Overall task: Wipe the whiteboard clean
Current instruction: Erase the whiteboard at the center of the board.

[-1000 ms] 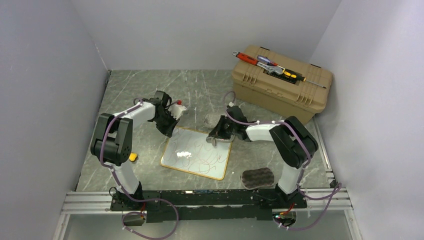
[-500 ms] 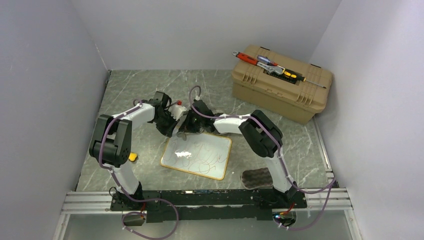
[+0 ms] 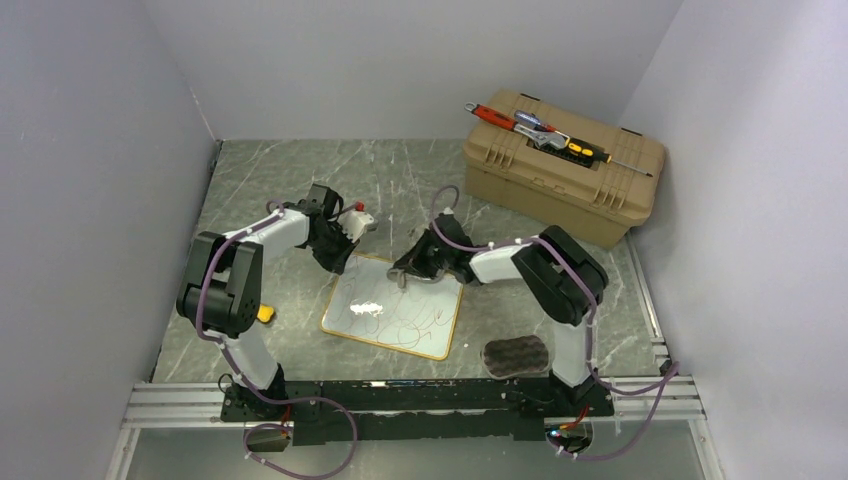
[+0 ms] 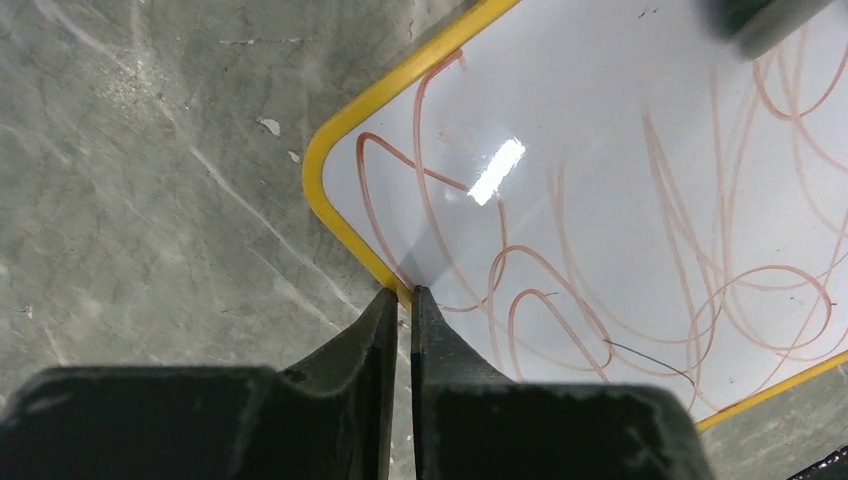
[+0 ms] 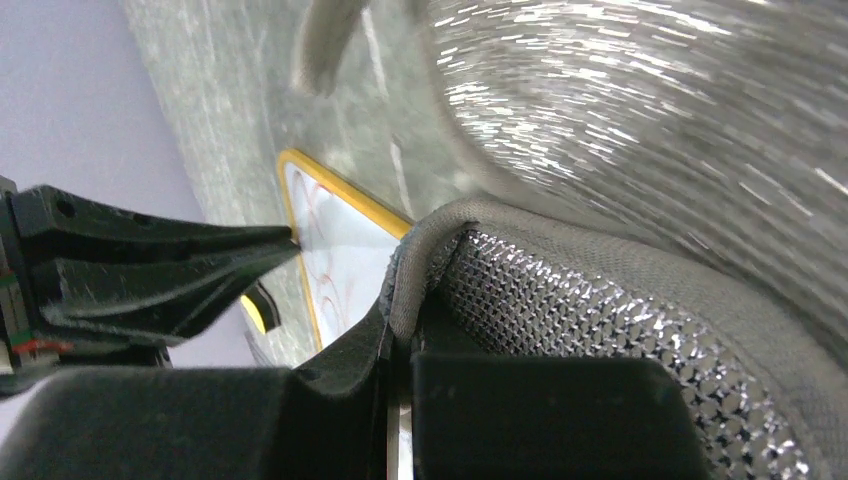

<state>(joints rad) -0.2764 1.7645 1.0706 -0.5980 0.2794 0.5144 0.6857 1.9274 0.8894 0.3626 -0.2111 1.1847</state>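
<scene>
Whiteboard point(image 3: 395, 312) lies flat right under the right claw point(image 3: 408, 270), red scribbles mostly still on it. That claw, clamped on a grey mesh cloth point(image 5: 600, 290), swung across to the left claw point(image 4: 403, 293) and has come halfway back along the far edge, so wiping's barely begun imo. Left claw's jaws are nearly together, tips planted on the yellow frame point(image 4: 350, 233). Plenty of board nearside of both claws to sweep.

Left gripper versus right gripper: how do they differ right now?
The left gripper holds nothing, its closed tips resting on the yellow frame of the scribbled glossy whiteboard; the right gripper is shut on a grey mesh-backed cloth. The left gripper is near the board's far left corner, the right gripper at the middle of its far edge. Both are down at the board.
</scene>
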